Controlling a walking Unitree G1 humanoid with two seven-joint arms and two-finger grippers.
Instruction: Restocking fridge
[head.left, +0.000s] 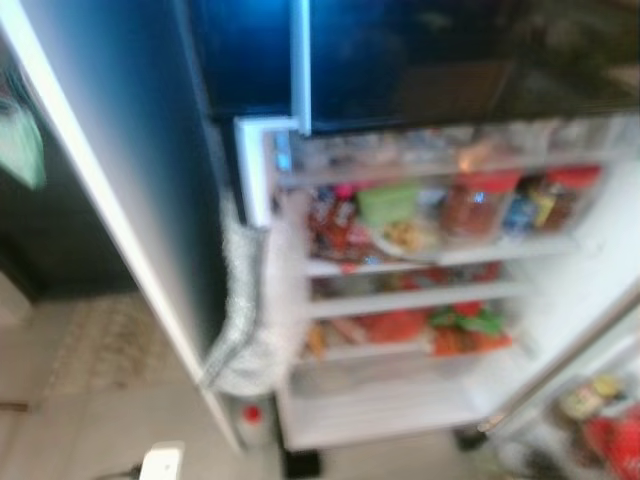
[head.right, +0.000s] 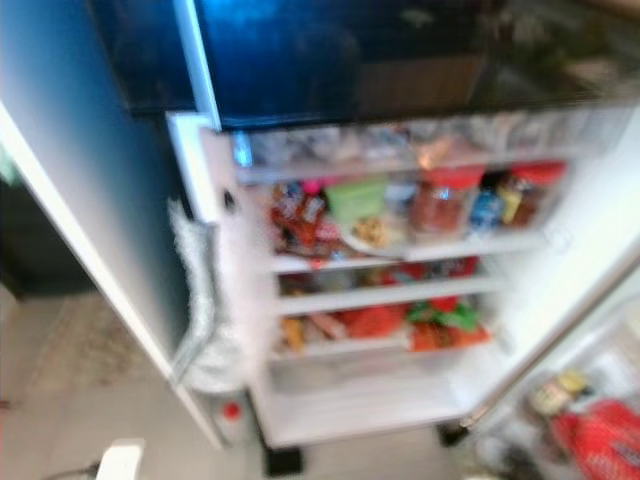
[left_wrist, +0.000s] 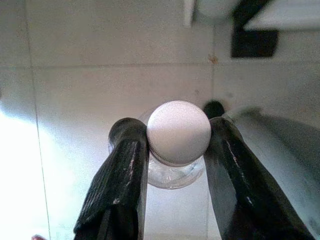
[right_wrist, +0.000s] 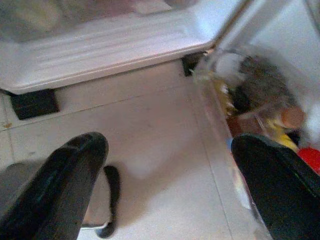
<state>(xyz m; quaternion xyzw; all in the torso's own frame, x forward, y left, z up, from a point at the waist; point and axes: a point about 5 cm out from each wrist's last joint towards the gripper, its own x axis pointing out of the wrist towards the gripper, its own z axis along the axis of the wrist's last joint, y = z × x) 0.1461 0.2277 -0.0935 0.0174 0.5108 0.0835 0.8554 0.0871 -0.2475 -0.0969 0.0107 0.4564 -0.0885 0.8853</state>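
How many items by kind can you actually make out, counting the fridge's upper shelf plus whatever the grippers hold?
Red-lidded jars on the upper shelf: 2
Green tub, same shelf: 1
Clear bottle with a white cap, clamped in the left gripper: 1
Total: 4 (the other shelf items are too blurred to count)

The fridge (head.left: 420, 290) is blurred in both eye views; the packets and jars on its shelves (head.left: 440, 255) are smears of red, green and orange, none readable; the door bins (head.left: 600, 420) are cut off at the lower right edge; under the white cap (left_wrist: 178, 132), most of the clear bottle (left_wrist: 172, 172) is hidden; the right wrist view is smeared too, its fingers (right_wrist: 60, 185) cropped by the edge.
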